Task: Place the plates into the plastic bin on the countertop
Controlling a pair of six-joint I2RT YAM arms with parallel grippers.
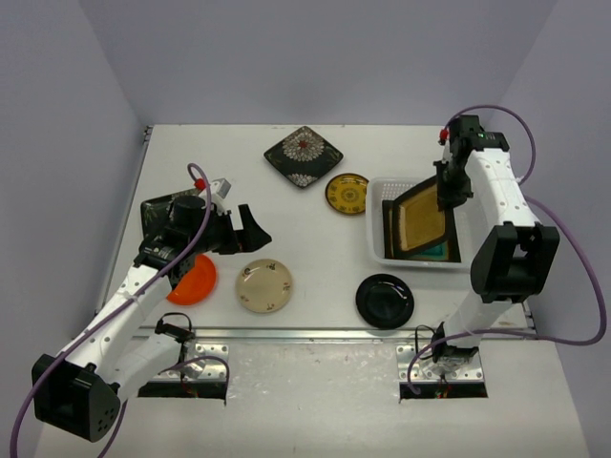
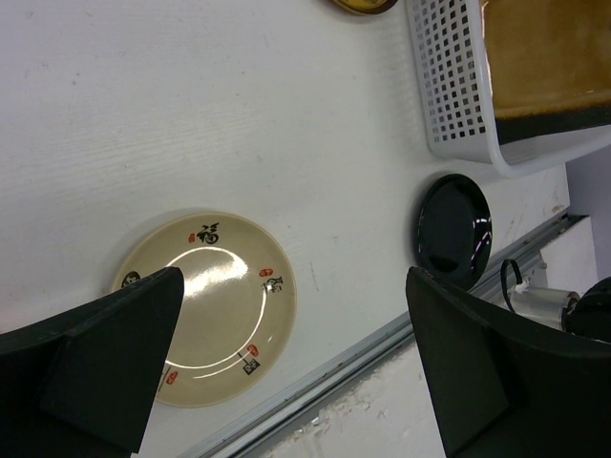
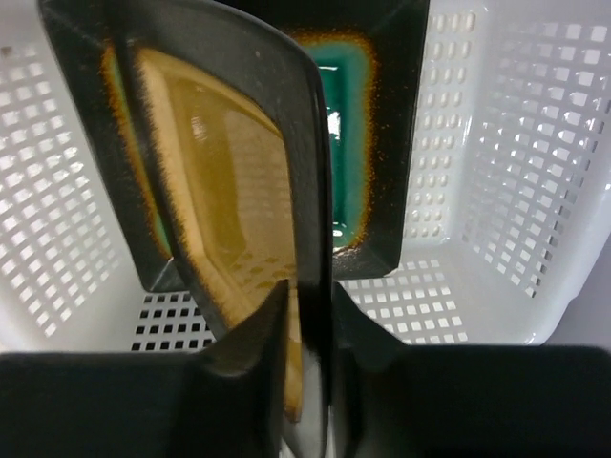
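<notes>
plastic bin: 2 plates in it | amber plate: inside bin, tilted on edge over teal plate | right gripper: above bin, jaws straddle the amber rim, can't tell if pinching | left gripper: spread wide, well left of bin | risk imo: let go this steep, amber could slam flat and chip the teal

- White bin is showing lattice holes.
- Amber sq plate is gleaming, dark-rimmed; teal sq plate is showing rust edging.
- Blk sq plate is wearing white florals.
- Yellow rnd plate is showing dark pattern; cream plate, red-blk marks.
- Glossy blk plate and orange plate are looking plain.
</notes>
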